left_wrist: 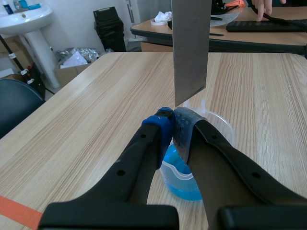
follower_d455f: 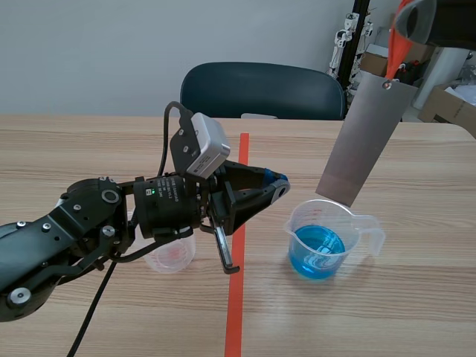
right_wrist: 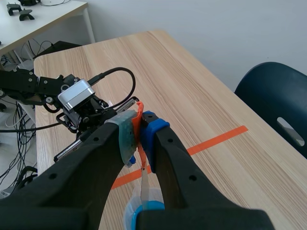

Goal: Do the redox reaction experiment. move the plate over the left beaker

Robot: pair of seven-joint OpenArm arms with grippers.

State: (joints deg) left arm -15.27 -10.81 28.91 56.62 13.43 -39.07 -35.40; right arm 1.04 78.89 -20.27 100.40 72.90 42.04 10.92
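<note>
Because the right gripper (follower_d455f: 406, 24) is clenched only on an orange tab (follower_d455f: 399, 52), the plate (follower_d455f: 364, 134) dangles over the blue-filled right beaker (follower_d455f: 323, 239). In transit it could swing, clip that rim, or strike the left gripper (follower_d455f: 279, 187), its 2 fingers closed on nothing, crowding the seemingly empty left beaker (follower_d455f: 171, 256).

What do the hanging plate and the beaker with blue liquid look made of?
Plate: looks like metal, with a dull grey matt finish, thin, flat and stiff; which metal cannot be told. It hangs from an orange strap in the right pincer. Beaker: seems clear plastic, with the blue liquid showing through its walls.
</note>
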